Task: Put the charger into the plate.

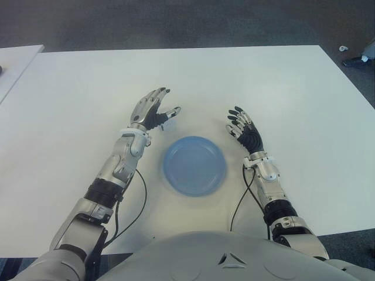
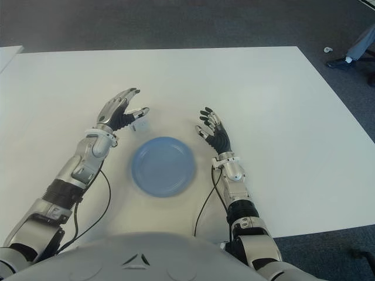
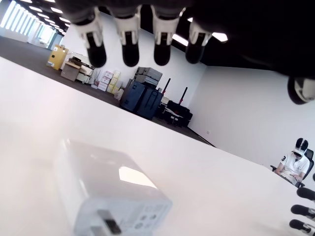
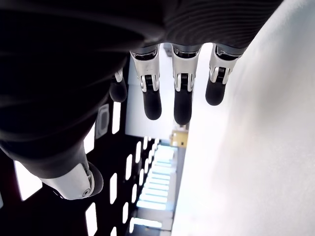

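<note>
Charger (image 3: 106, 196) under spread left hand (image 3: 147, 44)

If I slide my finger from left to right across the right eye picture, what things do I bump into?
left hand → charger → plate → right hand

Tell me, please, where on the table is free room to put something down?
The table is bare beyond both hands and along its left and right sides. The plate itself holds nothing. It is crowded only beside the plate's far left rim, where the open left hand hovers over the charger. The open right hand holds nothing.
</note>
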You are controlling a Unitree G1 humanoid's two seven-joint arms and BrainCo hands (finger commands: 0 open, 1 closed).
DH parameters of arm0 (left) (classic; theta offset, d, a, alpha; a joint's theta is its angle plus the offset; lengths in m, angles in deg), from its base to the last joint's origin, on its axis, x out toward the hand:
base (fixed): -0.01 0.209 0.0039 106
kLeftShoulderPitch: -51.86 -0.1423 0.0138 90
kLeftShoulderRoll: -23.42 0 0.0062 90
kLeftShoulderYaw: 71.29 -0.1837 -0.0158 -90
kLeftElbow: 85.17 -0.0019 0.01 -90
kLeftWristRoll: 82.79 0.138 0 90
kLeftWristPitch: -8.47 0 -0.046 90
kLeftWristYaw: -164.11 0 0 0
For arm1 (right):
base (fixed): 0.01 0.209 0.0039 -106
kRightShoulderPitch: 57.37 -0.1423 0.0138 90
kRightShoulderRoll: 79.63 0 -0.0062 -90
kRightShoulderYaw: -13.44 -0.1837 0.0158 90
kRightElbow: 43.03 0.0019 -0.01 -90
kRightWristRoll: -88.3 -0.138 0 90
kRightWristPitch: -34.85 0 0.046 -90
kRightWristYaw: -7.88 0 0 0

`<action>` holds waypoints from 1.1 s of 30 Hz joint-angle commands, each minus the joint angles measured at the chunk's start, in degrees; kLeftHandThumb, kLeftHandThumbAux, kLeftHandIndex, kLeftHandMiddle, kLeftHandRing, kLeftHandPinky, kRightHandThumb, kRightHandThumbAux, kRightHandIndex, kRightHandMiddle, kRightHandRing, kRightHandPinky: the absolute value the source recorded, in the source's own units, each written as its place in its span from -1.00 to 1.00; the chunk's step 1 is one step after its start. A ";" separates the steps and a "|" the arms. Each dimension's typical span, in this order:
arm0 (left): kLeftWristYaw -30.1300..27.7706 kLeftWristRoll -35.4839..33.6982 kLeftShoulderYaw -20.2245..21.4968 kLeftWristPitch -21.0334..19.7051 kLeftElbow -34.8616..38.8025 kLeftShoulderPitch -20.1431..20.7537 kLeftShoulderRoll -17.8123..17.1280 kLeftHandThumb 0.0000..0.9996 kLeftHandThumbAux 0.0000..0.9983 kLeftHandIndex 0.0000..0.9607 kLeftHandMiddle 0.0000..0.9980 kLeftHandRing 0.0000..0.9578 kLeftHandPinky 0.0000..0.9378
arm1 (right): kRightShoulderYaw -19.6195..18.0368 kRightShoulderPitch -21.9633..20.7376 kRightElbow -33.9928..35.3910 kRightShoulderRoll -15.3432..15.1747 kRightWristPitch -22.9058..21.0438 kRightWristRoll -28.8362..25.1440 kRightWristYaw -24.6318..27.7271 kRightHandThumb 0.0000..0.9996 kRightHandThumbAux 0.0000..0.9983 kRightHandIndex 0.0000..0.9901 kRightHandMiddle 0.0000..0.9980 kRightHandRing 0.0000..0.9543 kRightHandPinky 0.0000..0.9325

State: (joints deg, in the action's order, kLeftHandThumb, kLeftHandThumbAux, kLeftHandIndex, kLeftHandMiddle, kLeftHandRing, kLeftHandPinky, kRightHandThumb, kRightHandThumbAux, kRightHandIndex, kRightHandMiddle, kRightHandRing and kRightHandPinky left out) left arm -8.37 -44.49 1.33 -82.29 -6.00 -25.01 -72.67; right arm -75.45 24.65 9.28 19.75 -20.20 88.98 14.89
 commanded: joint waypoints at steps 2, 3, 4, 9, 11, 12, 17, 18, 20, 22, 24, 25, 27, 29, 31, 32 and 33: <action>-1.37 1.53 -0.65 -0.88 -1.67 0.48 -0.83 -0.52 -0.69 -1.00 -1.00 -1.00 -1.00 | 0.31 5.03 -3.11 1.05 -1.09 0.17 0.48 -0.85 0.41 -0.98 -0.65 -0.62 -0.69; -1.39 1.79 -0.77 -1.03 -2.10 0.76 -0.89 -0.52 -0.69 -1.00 -1.00 -1.00 -1.00 | 0.29 5.05 -3.03 1.07 -1.18 0.13 0.49 -0.84 0.42 -0.98 -0.66 -0.62 -0.69; -1.38 2.04 -0.88 -1.10 -2.81 1.13 -0.94 -0.52 -0.69 -1.00 -1.00 -1.00 -1.00 | 0.28 5.10 -2.89 1.09 -1.25 0.12 0.47 -0.84 0.42 -0.98 -0.66 -0.62 -0.69; 0.86 2.82 -1.86 0.44 -12.24 4.95 -0.83 -0.53 -0.69 -1.00 -1.00 -1.00 -1.00 | 0.27 5.63 -1.70 1.23 -0.98 0.03 0.36 -0.85 0.42 -0.97 -0.64 -0.61 -0.69; 0.95 3.32 -2.18 -0.09 -12.74 5.33 -0.79 -0.53 -0.68 -1.00 -1.00 -1.00 -1.00 | 0.28 5.87 -1.09 1.24 -1.07 0.02 0.37 -0.87 0.41 -0.97 -0.64 -0.61 -0.69; 0.99 3.43 -2.25 -0.18 -12.84 5.43 -0.77 -0.53 -0.68 -1.00 -1.00 -1.00 -1.00 | 0.28 5.95 -0.89 1.25 -1.14 0.02 0.37 -0.87 0.41 -0.97 -0.64 -0.61 -0.69; 0.20 4.87 -2.89 -2.81 -12.63 5.62 -0.44 -0.53 -0.68 -1.00 -1.00 -1.00 -1.00 | 0.33 6.83 1.27 1.32 -2.61 0.11 0.14 -0.90 0.36 -0.97 -0.63 -0.61 -0.71; 0.15 5.06 -3.07 -3.28 -13.19 5.85 -0.23 -0.53 -0.68 -1.00 -1.00 -1.00 -1.00 | 0.32 6.92 1.50 1.31 -2.88 0.05 0.20 -0.90 0.34 -0.97 -0.63 -0.61 -0.72; 0.22 5.36 -3.44 -4.03 -14.54 6.40 0.14 -0.53 -0.67 -1.00 -1.00 -1.00 -1.00 | 0.31 7.13 1.99 1.29 -3.24 -0.06 0.37 -0.91 0.32 -0.98 -0.63 -0.61 -0.73; 0.56 5.58 -3.88 -4.52 -16.48 7.18 0.54 -0.53 -0.66 -1.00 -1.00 -1.00 -1.00 | 0.28 7.27 2.33 1.30 -3.44 -0.14 0.51 -0.91 0.31 -0.98 -0.63 -0.62 -0.73; 1.03 5.66 -4.27 -4.71 -18.24 7.87 0.82 -0.52 -0.65 -1.00 -1.00 -1.00 -1.00 | 0.25 7.46 2.80 1.33 -3.71 -0.20 0.61 -0.91 0.30 -0.98 -0.63 -0.62 -0.73; 1.26 5.67 -4.43 -4.74 -18.95 8.15 0.93 -0.52 -0.65 -1.00 -1.00 -1.00 -1.00 | 0.24 7.57 3.06 1.34 -3.85 -0.23 0.65 -0.91 0.30 -0.98 -0.63 -0.62 -0.73; 2.20 5.68 -4.76 -4.44 -21.07 8.80 1.19 -0.52 -0.64 -1.00 -1.00 -1.00 -1.00 | 0.21 7.83 3.67 1.33 -4.19 -0.32 0.75 -0.90 0.29 -0.98 -0.63 -0.62 -0.72; 3.36 5.51 -4.95 -3.81 -23.51 9.45 1.34 -0.52 -0.64 -1.00 -1.00 -1.00 -1.00 | 0.17 8.04 4.22 1.35 -4.64 -0.35 0.76 -0.89 0.29 -0.98 -0.63 -0.62 -0.72; 4.11 5.34 -5.04 -3.33 -25.02 9.89 1.40 -0.53 -0.64 -1.00 -1.00 -1.00 -1.00 | 0.15 8.19 4.65 1.37 -5.00 -0.32 0.75 -0.89 0.28 -0.97 -0.63 -0.62 -0.71; 4.37 5.25 -5.05 -3.14 -25.52 10.05 1.40 -0.53 -0.64 -1.00 -1.00 -1.00 -1.00 | 0.15 8.32 4.99 1.36 -5.21 -0.28 0.75 -0.89 0.28 -0.97 -0.63 -0.62 -0.71; 4.58 5.18 -5.07 -2.98 -25.90 10.20 1.40 -0.53 -0.64 -1.00 -1.00 -1.00 -1.00 | 0.16 8.41 5.25 1.35 -5.36 -0.26 0.75 -0.89 0.28 -0.97 -0.63 -0.62 -0.71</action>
State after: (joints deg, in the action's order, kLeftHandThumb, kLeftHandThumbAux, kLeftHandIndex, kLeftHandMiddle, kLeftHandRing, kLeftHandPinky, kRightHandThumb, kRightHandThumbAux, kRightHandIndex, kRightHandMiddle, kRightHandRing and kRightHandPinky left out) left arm -4.86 -39.39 -3.14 -85.87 -29.66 -15.60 -71.33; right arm -75.51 29.60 16.25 20.62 -22.68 88.61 15.49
